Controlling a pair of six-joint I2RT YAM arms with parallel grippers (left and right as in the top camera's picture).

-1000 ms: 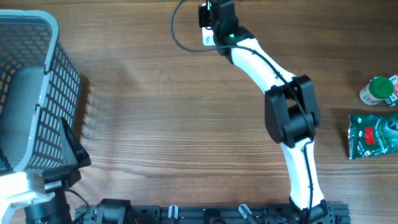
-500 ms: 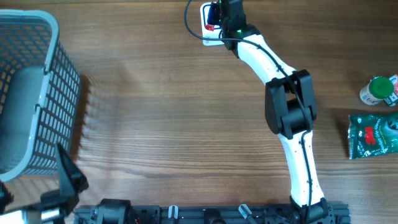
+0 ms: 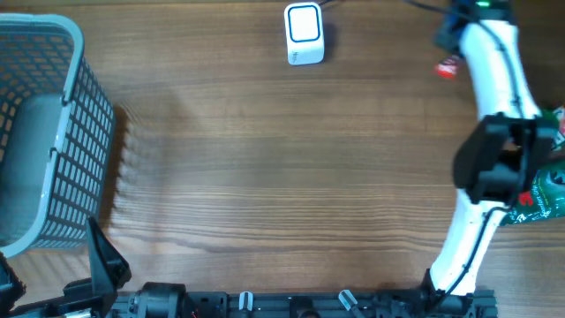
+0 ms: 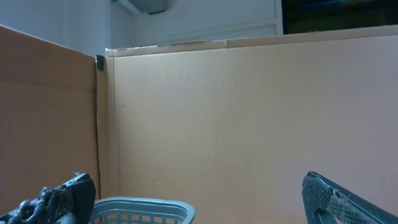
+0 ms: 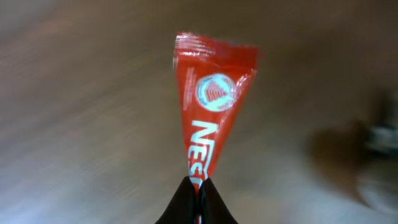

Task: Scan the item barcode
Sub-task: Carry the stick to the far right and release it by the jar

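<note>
Right gripper (image 5: 199,198): jaws closed tight on the narrow bottom tip of a red sachet (image 5: 211,106). Pinching only the tip leaves both printed faces hanging free, probably so a barcode can be shown without a finger covering it. No barcode is visible in the smeared wrist view.

The sachet sits at the far right of the table, well right of the scanner (image 3: 305,34). The scanner is at far centre with its window facing up, and nothing is over it, so the sachet isn't in a read position now.

Left gripper (image 4: 193,202): jaws wide and empty, parked near-left beside the basket (image 3: 62,53), presumably to stay out of the way.

A green packet (image 3: 554,181) lies at the right edge, partly under the right arm. It's likely an item already scanned and set aside.
</note>
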